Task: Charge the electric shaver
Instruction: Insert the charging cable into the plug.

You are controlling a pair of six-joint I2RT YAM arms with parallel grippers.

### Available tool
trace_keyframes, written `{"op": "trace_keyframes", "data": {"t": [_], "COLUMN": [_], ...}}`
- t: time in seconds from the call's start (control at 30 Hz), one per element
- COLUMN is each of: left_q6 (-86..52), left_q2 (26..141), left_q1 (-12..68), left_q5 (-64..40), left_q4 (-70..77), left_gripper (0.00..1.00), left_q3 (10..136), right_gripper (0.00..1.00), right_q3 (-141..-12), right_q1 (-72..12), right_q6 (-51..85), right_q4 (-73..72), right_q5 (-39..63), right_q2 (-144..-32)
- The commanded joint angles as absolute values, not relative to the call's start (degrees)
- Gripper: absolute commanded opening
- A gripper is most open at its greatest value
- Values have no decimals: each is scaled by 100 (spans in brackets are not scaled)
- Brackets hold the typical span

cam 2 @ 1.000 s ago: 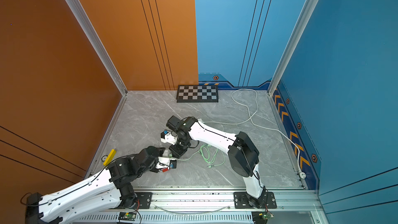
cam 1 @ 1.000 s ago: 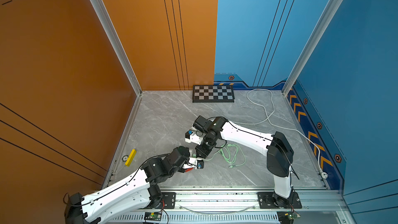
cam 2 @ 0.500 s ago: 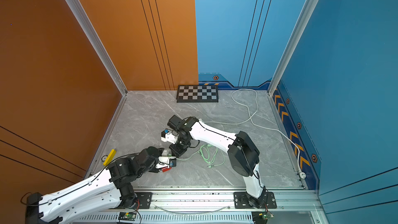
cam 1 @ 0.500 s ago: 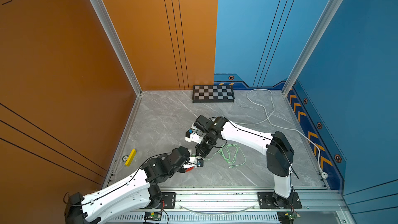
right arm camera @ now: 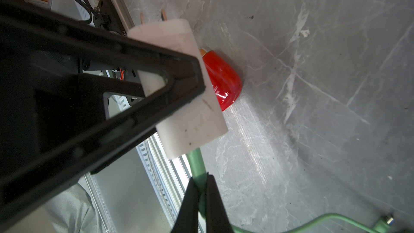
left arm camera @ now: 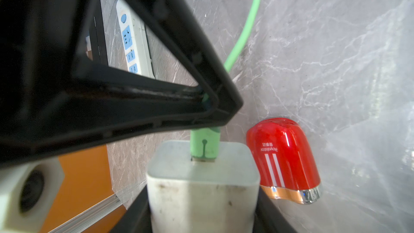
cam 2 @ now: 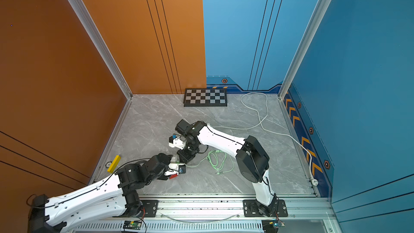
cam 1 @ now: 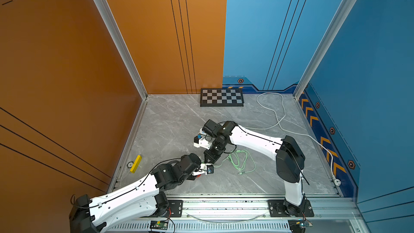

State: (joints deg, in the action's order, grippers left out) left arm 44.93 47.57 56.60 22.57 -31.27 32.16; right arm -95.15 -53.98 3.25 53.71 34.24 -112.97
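Observation:
The electric shaver (left arm camera: 282, 160), glossy red with a silver end, lies on the grey floor; in both top views only a red sliver (cam 1: 198, 175) (cam 2: 173, 176) shows beside the left arm. My left gripper (left arm camera: 202, 209) (cam 1: 205, 168) is shut on a white charger block (left arm camera: 201, 187) just next to the shaver. A green cable (right arm camera: 197, 162) has its plug (left arm camera: 205, 145) seated in the block's end. My right gripper (right arm camera: 201, 189) (cam 1: 210, 160) is shut on that cable right behind the plug. The block (right arm camera: 192, 126) hides part of the shaver (right arm camera: 224, 81).
A white-and-blue power strip (left arm camera: 134, 41) lies beyond the right gripper. The green cable's loose coil (cam 1: 239, 162) rests to the right. A white cord (cam 1: 280, 117) snakes along the back right. A yellow block (cam 1: 136, 164) lies by the left wall, a checkerboard (cam 1: 221, 97) at the back.

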Motion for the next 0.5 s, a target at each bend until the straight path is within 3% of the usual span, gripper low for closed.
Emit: {"op": "trace_keyframes", "data": {"t": [0.0,0.47], "left_q6": [4334,3992], "left_q2": [4755,4720], "left_q1": [6026,6274], "left_q5": [1028,951], "left_q4": [-1559,-1127], "left_gripper": [0,0], "left_q3": [3544,3520], "right_gripper": [0,0], "right_q3": [-9744,-9624], "right_q1": [-5420,-5347], "right_q6": [619,295], "right_q4": [3530,3252], "right_q5": [3439,3595], "right_q2": [-11465,-11437]}}
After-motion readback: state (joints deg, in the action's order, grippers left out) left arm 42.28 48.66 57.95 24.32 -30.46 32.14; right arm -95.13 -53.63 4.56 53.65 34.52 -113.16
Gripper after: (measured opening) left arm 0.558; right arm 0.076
